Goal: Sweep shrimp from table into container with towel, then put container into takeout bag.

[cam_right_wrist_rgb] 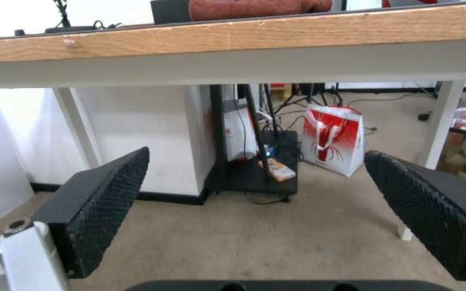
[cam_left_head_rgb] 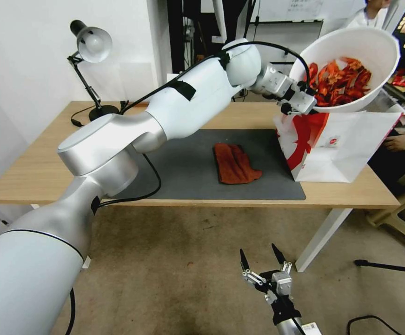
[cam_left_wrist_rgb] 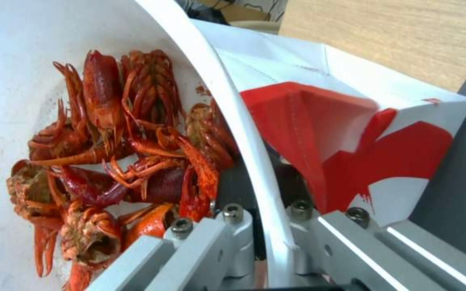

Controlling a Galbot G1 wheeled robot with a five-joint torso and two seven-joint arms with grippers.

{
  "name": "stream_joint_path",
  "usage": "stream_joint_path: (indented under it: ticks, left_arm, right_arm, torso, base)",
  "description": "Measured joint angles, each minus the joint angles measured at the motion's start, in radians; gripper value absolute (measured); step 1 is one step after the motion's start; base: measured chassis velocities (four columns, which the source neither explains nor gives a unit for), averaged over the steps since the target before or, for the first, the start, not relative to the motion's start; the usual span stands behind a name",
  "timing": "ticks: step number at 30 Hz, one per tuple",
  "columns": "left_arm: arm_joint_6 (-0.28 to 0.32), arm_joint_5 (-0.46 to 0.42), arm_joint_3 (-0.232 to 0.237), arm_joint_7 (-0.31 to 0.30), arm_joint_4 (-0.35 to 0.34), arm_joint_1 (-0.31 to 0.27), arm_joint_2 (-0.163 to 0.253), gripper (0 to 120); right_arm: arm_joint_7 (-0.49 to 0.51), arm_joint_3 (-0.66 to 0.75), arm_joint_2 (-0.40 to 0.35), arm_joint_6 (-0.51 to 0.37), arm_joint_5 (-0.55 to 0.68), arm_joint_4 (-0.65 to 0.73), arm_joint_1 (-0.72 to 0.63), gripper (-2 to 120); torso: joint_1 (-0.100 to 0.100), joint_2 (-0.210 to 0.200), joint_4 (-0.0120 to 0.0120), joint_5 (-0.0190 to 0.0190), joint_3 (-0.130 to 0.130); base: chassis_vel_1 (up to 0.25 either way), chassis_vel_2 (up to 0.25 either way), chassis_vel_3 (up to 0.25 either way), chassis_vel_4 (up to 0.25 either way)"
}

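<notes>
Above takeout bag [cam_left_head_rgb: 346, 149] mouth: container [cam_left_head_rgb: 351, 51] of shrimp [cam_left_head_rgb: 339, 81], tilted, rim pinched by left gripper [cam_left_head_rgb: 300, 100]; straight down next. Right gripper [cam_left_head_rgb: 262, 260] parked low, spread.

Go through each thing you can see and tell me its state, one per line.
container: lifted, tilted, held by its rim above the bag.
shrimp: heaped inside the container.
takeout bag: upright on the table, mouth open.
towel: lying loosely folded on the mat, untouched.
left pincer: shut on the container's rim.
right pincer: open, low in front of the table.
desk lamp: standing, off.
</notes>
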Motion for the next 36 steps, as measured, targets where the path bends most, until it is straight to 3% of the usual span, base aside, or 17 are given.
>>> stream_joint_path:
  ticks: [4,6,10,12,15,18,21,22,29,32,34,35,36]
  left_arm:
    - [0.011,0.003,0.000,-0.010,-0.003,-0.003,0.000,2]
    - [0.014,0.008,0.003,-0.032,-0.009,-0.006,0.001,14]
    - [0.015,0.015,0.004,-0.049,-0.016,-0.005,0.001,23]
    - [0.013,0.015,0.000,-0.069,-0.017,0.002,0.003,36]
    - [0.013,0.014,-0.002,-0.076,-0.016,0.003,0.003,41]
    - [0.014,-0.003,-0.003,-0.097,-0.017,0.000,0.003,58]
    - [0.015,-0.010,-0.002,-0.107,-0.017,-0.005,0.002,65]
    - [0.017,-0.023,0.000,-0.116,-0.016,-0.008,0.002,73]
    - [0.046,-0.098,-0.002,-0.158,-0.009,-0.006,0.005,94]
    - [0.095,-0.160,-0.011,-0.202,-0.010,-0.002,0.016,100]
    - [0.202,-0.299,-0.001,-0.303,-0.012,-0.001,0.034,100]
    - [0.202,-0.299,-0.001,-0.303,-0.012,-0.001,0.034,100]
    - [0.267,-0.378,0.011,-0.378,-0.012,0.002,0.046,100]
  right_arm:
    - [-0.001,0.000,0.000,0.000,0.000,-0.001,-0.001,100]
    - [-0.002,0.000,0.000,0.000,0.000,-0.003,-0.001,100]
    - [-0.003,-0.001,-0.001,0.000,0.000,-0.003,0.000,100]
    - [-0.004,0.000,-0.010,0.000,0.000,-0.003,0.002,100]
    - [-0.004,0.000,-0.013,0.000,0.000,-0.002,0.003,100]
    - [-0.005,-0.003,-0.009,0.000,-0.002,0.001,0.005,100]
    - [-0.006,-0.007,-0.005,0.000,-0.005,-0.002,0.005,100]
    - [-0.008,-0.011,0.000,0.000,-0.009,-0.005,0.005,100]
    - [-0.010,-0.016,0.003,0.000,-0.013,-0.008,0.004,100]
    - [-0.011,-0.020,0.003,0.000,-0.013,-0.010,0.007,100]
    - [-0.011,-0.026,0.003,0.000,-0.014,-0.013,0.012,100]
    - [-0.011,-0.026,0.003,0.000,-0.014,-0.013,0.012,100]
    - [-0.011,-0.031,0.003,0.000,-0.016,-0.015,0.015,100]
  torso:
    - [0.000,0.000,0.0000,0.0000,0.000]
    - [0.000,0.000,0.0000,0.0000,0.000]
    - [0.000,0.000,0.0000,0.0001,0.000]
    - [0.000,0.000,0.0000,0.0000,0.000]
    - [0.000,0.000,0.0001,0.0000,0.000]
    - [0.000,0.000,0.0000,-0.0001,0.000]
    - [0.000,0.000,0.0000,0.0000,0.000]
    - [0.000,0.000,0.0000,0.0000,0.000]
    - [0.000,0.000,-0.0001,0.0000,0.000]
    - [0.000,0.000,-0.0001,0.0000,0.000]
    - [0.000,0.000,-0.0002,0.0000,0.000]
    - [0.000,0.000,-0.0002,0.0000,0.000]
    - [0.000,0.000,-0.0001,-0.0001,0.000]
  base:
    - [0.000,0.000,0.000,0.000]
    - [0.000,0.000,0.000,0.000]
    - [0.000,0.000,0.000,0.000]
    - [0.000,0.000,0.000,0.000]
    - [0.000,0.000,0.000,0.000]
    - [0.000,0.000,0.000,0.000]
    - [0.000,0.000,0.000,0.000]
    - [0.000,0.000,0.000,0.000]
    - [0.000,0.000,0.000,0.000]
    - [0.000,0.000,0.000,0.000]
    - [0.000,0.000,0.000,0.000]
    - [0.000,0.000,0.000,0.000]
    - [0.000,0.000,0.000,0.000]
